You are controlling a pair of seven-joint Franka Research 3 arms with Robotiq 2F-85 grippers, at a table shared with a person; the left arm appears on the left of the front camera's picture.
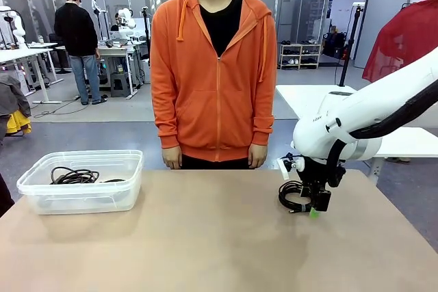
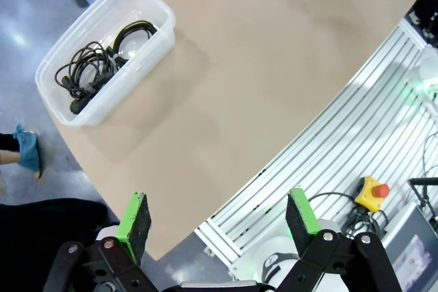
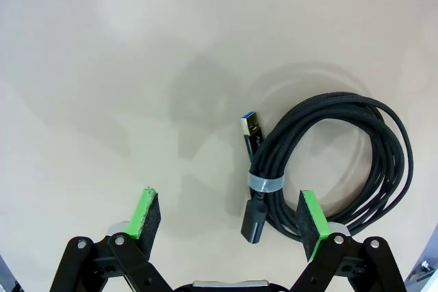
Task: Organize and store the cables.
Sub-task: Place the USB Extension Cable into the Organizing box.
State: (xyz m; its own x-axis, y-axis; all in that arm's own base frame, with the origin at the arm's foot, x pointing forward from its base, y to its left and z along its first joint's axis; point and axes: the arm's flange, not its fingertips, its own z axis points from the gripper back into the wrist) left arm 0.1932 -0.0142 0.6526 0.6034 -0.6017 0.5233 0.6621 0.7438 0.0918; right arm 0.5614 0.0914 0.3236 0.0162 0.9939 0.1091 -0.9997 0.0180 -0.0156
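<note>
- Front view: the right pincer (image 1: 316, 204) is lowered to the tabletop (image 1: 205, 237) on the robot's right side, right at a coiled black cable (image 1: 290, 195) that lies flat on the surface. From this angle the jaw gap is hidden by the pincer body.
- A clear plastic bin (image 1: 82, 181) is seen on the tabletop at the robot's left; coiled black cables (image 1: 74, 176) are stored inside it.
- A person in an orange hoodie (image 1: 213, 66) is stood at the far edge, arms hanging, hands off the tabletop.
- Left wrist view: the left pincer (image 2: 219, 220) is held high over the near tabletop edge, jaws spread wide, nothing between the green pads (image 2: 135, 218). The bin with its cables (image 2: 96, 66) is seen well apart from it, near the tabletop's corner.
- Right wrist view: the right pincer (image 3: 229, 217) is released, jaws wide, nothing gripped. The coiled cable (image 3: 342, 162) is bound by a light band (image 3: 265, 183); a blue-tipped plug (image 3: 250, 128) points away from the coil. One green pad (image 3: 315, 217) sits just over the coil's near edge; whether it is touching cannot be told. The bound section lies between the pads.
</note>
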